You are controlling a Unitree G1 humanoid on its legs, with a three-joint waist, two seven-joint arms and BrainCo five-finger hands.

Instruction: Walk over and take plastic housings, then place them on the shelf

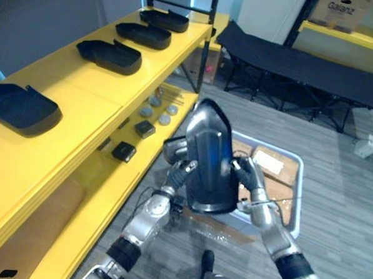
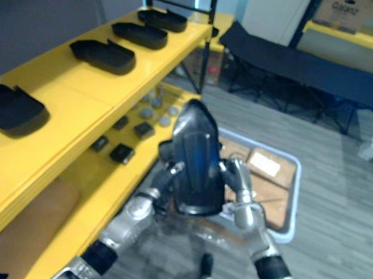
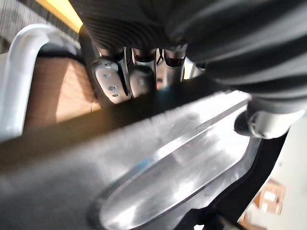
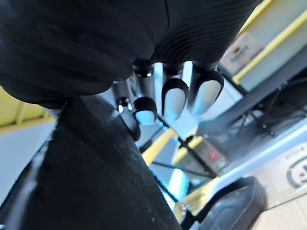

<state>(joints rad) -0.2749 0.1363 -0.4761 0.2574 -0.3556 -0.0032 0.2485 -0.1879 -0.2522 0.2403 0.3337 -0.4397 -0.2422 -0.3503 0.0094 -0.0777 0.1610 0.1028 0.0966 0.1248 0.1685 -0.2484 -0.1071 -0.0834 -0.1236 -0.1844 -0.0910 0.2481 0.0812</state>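
While four housings [image 1: 109, 55] are already lying hollow side up in a row along the top of the shelf [image 1: 82, 106], a fifth housing [image 1: 209, 156] is hanging in the air just off the shelf's front edge, over the left side of a grey bin [image 1: 297, 183] standing on the floor. Both hands are carrying it. The left hand [image 1: 180, 171] is pinching the housing's left edge, with its fingers pressing one face and its thumb lying on the other, as the left wrist view is showing. The right hand [image 1: 247, 174] is gripping the right edge with its fingers bent against it.

Judging by this, the walking and the taking are looking finished for this piece, and the placing is not yet done. The housing is needing to go left across the front edge and down onto bare yellow top; a free stretch is showing between the nearest housing of the row and the next one. The bin is showing cardboard inside, and I cannot tell whether more housings are waiting there.

The held housing is standing nearly upright. Its long axis is running up and down, the narrower rounded end is pointing up and leaning a little away from the robot, and the broad end is pointing down. Its glossy outer face is turning toward the head camera, so it is probably needing to be tipped flat to match the row.
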